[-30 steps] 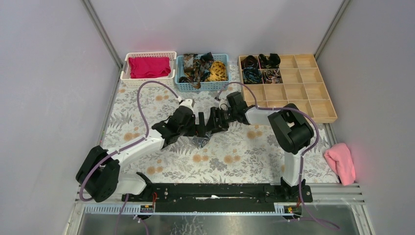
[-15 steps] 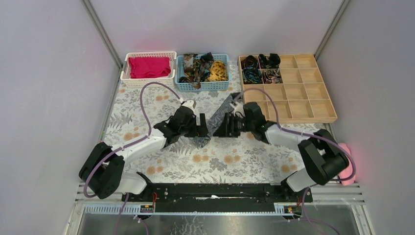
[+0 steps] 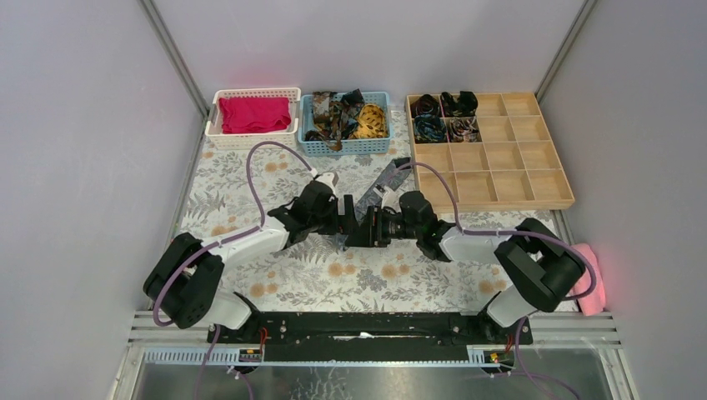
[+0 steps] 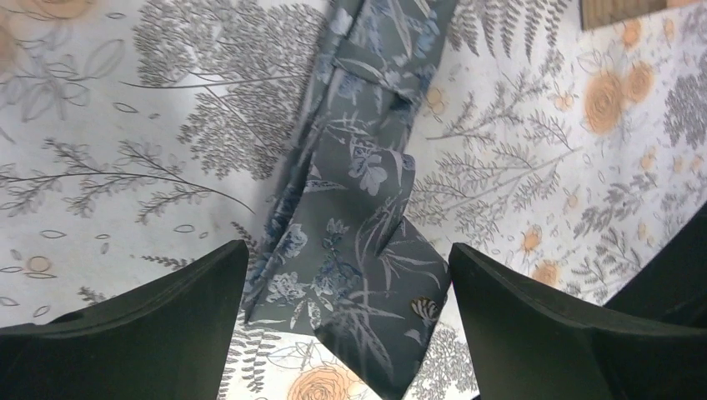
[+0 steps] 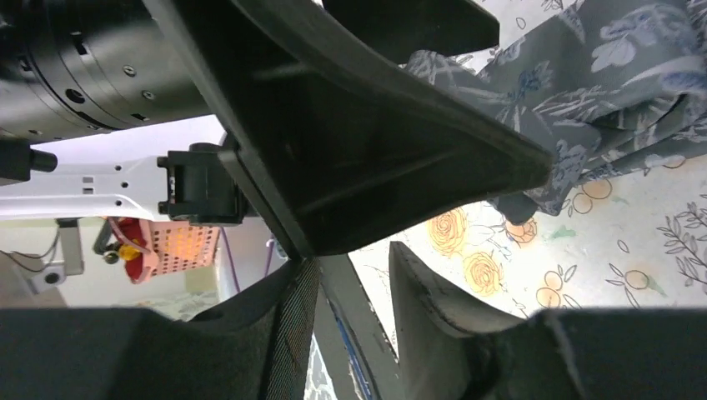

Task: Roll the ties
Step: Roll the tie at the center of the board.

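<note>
A dark grey floral tie point(image 3: 381, 181) lies as a flat strip on the flowered tablecloth, running diagonally from near the wooden tray down to the two grippers. My left gripper point(image 3: 340, 225) is wide open over the tie's broad pointed end point(image 4: 358, 225), one finger on each side and neither touching it. My right gripper point(image 3: 363, 227) faces the left one from the right, very close. In the right wrist view its jaws point(image 5: 354, 271) stand a narrow gap apart with no fabric between them. The left gripper's black finger point(image 5: 358, 142) fills the view above them. The tie point(image 5: 617, 67) lies beyond.
A blue basket point(image 3: 344, 151) at the back holds several loose ties. Beside it a white basket point(image 3: 213, 117) holds a magenta cloth. The wooden compartment tray point(image 3: 500, 158) at back right has several rolled ties point(image 3: 442, 117) in its far-left cells. A pink cloth point(image 3: 590, 287) lies at the right edge.
The right arm has raised its gripper a little and brought it slightly toward the front, still close to the left gripper, its jaws narrowing. The tie now lies stretched toward the tray. The left gripper has stayed wide open.
</note>
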You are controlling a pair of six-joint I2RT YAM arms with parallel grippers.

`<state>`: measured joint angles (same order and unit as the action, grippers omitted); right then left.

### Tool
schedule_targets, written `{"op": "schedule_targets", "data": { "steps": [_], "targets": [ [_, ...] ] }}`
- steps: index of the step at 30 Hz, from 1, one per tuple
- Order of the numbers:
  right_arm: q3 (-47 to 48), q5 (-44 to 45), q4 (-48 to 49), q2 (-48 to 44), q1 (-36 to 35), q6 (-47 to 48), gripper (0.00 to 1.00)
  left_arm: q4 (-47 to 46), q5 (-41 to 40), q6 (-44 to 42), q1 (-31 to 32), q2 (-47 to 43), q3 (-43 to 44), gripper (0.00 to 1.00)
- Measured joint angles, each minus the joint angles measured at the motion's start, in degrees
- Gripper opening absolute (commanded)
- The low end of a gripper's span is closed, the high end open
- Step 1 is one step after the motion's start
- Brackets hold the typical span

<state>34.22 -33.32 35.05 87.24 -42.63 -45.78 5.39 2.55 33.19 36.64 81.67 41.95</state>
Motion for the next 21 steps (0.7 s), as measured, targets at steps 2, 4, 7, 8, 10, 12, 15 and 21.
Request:
{"op": "schedule_targets", "data": {
  "steps": [2,4,7,8,10,12,15,21],
  "targets": [
    [0.1,0.0,3.4,2.1,0.0,-2.1,0.43,-0.5,0.1,0.2,-0.1,0.0,-0.1,0.98],
    [-0.3,0.3,7.7,4.6,0.0,-4.6,0.44,-0.8,0.3,0.5,-0.7,-0.3,-0.2,0.98],
    [-1.9,-0.3,16.3,8.0,0.0,-9.7,0.45,-1.0,0.7,0.7,-1.1,-1.9,-0.3,0.99],
    [-2.2,-0.6,19.1,9.2,0.0,-11.6,0.45,-1.2,0.9,0.7,-1.2,-2.7,-0.3,0.99],
    [-2.6,-0.8,23.6,11.2,0.0,-14.8,0.46,-1.3,1.5,0.7,-1.4,-4.0,0.2,0.98],
    [-2.6,-0.8,27.0,12.7,0.0,-17.3,0.47,-1.3,1.7,0.7,-1.7,-4.5,1.1,0.99],
    [-2.6,-0.6,30.0,13.9,0.0,-20.0,0.52,-1.4,2.4,0.7,-2.6,-4.7,2.6,0.99],
    [-4.7,0.8,35.3,14.1,0.0,-23.7,0.55,-1.2,2.6,0.7,-5.6,-8.1,2.7,0.98]
  ]
}}
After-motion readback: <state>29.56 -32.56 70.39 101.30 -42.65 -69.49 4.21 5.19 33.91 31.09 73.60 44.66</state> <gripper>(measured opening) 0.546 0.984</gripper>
